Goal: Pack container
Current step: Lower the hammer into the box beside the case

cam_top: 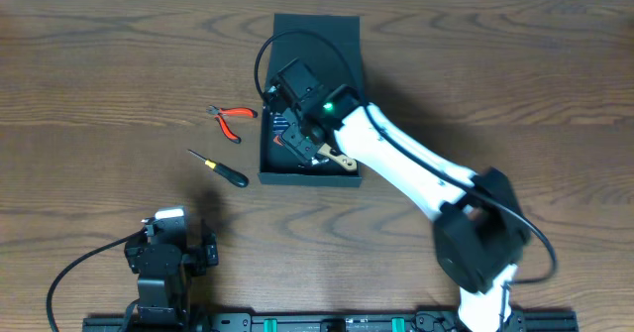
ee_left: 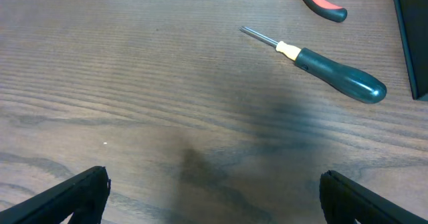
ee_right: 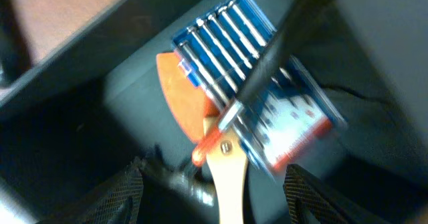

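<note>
The dark container (cam_top: 349, 181) lies open at the table's middle, flap lid (cam_top: 317, 35) at its far end. My right gripper (cam_top: 302, 124) is over it, open, jaws (ee_right: 214, 197) above a pale wooden handle (ee_right: 227, 184) without gripping it. A blue packet with white stripes (ee_right: 227, 50), an orange piece (ee_right: 180, 90) and a dark rod lie in the box. My left gripper (ee_left: 214, 197) is open and empty near the front left edge (cam_top: 170, 235). A black-handled screwdriver (cam_top: 220, 167) (ee_left: 334, 77) and red-handled pliers (cam_top: 230, 119) (ee_left: 321, 0) lie left of the container.
The container's left wall shows at the right edge of the left wrist view (ee_left: 411, 37). The right arm's white links (cam_top: 416, 168) stretch from the front right over the table. A rail (cam_top: 327, 322) runs along the front edge.
</note>
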Robot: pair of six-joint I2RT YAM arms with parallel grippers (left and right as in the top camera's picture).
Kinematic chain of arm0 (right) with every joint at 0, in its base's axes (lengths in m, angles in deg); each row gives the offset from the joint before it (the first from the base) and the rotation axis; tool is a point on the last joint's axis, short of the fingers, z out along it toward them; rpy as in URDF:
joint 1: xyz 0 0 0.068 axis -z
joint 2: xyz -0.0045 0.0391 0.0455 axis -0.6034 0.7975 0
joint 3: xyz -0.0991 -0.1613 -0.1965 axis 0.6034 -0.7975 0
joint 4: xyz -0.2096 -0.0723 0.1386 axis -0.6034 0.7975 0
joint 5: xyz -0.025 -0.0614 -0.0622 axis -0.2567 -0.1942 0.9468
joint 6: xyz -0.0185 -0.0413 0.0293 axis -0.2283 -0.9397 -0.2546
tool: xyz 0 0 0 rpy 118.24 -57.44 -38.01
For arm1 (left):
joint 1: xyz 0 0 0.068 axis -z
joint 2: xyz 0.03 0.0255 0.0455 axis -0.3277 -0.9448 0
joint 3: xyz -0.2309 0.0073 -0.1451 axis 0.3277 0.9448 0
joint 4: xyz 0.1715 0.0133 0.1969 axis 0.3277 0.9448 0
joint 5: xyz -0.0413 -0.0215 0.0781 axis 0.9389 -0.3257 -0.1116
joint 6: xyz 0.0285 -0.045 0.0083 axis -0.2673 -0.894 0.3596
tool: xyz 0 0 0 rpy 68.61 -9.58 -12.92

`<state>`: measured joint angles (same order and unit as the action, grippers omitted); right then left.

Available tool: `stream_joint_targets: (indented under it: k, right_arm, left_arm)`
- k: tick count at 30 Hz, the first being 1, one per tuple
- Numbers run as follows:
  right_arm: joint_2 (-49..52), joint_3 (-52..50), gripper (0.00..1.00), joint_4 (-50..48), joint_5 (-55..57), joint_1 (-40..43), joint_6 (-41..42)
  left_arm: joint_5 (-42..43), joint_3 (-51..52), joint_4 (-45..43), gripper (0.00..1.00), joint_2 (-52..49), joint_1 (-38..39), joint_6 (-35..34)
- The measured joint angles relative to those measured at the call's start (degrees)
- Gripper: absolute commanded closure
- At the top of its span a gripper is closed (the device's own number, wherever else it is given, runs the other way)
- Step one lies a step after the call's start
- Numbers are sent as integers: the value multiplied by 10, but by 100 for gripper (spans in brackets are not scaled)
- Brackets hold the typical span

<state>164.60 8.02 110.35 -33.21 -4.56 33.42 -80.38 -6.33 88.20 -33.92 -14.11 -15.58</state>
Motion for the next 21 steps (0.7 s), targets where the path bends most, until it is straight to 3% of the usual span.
stream_joint_targets:
  k: [4, 11, 21]
  right_arm:
    - [40, 0, 41, -37, 0, 5, 17]
    - [57, 0, 68, -49, 0, 16, 43]
    - [59, 0, 97, -62, -17, 20, 57]
  left_arm:
    - [0, 0, 0, 2, 0, 0, 0]
    - [0, 0, 0, 1, 0, 0, 0]
    - [0, 0, 0, 1, 0, 0, 0]
